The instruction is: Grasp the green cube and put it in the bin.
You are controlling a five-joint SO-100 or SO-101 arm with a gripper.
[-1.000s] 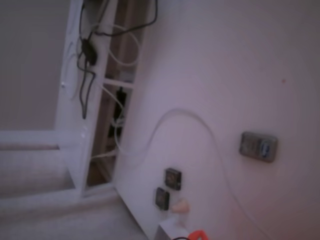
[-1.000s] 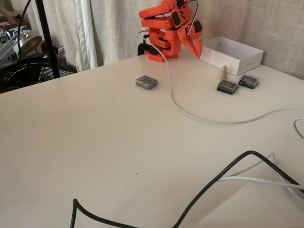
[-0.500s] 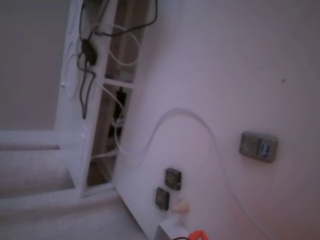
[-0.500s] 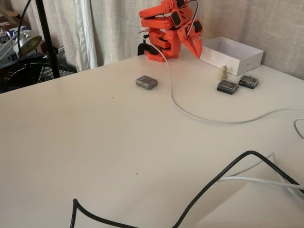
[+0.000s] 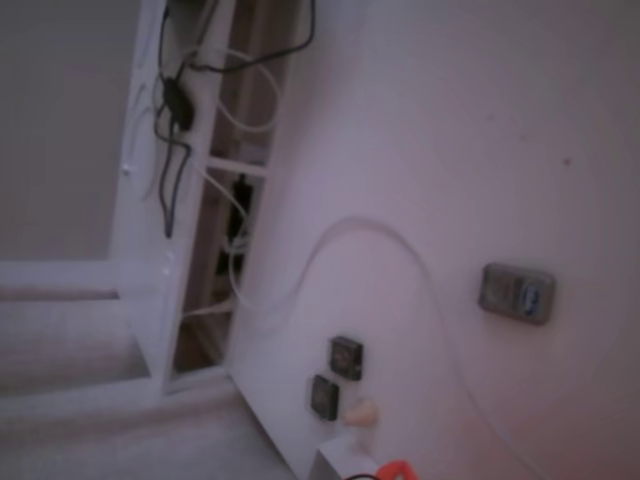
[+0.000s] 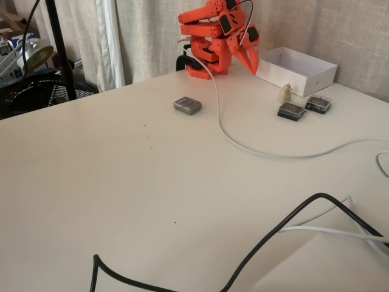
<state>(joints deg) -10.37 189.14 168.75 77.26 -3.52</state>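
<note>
The green cube does not show in either fixed view. The bin [image 6: 302, 70] is a low white open box at the table's far right; one corner of it [image 5: 340, 464] shows at the bottom edge of the blurred fixed view. My orange arm is folded at the back of the table, and its gripper [image 6: 252, 69] points down just left of the bin's near corner, fingers together and nothing visible between them. Only an orange tip of the arm [image 5: 397, 470] shows in the blurred view.
A grey-silver device [image 6: 187, 105] [image 5: 516, 292] lies in front of the arm's base. Two dark squares [image 6: 291, 111] [image 6: 318, 104] and a small beige figure [image 6: 284, 93] sit in front of the bin. A white cable [image 6: 255, 149] and a black cable [image 6: 273, 234] cross the table.
</note>
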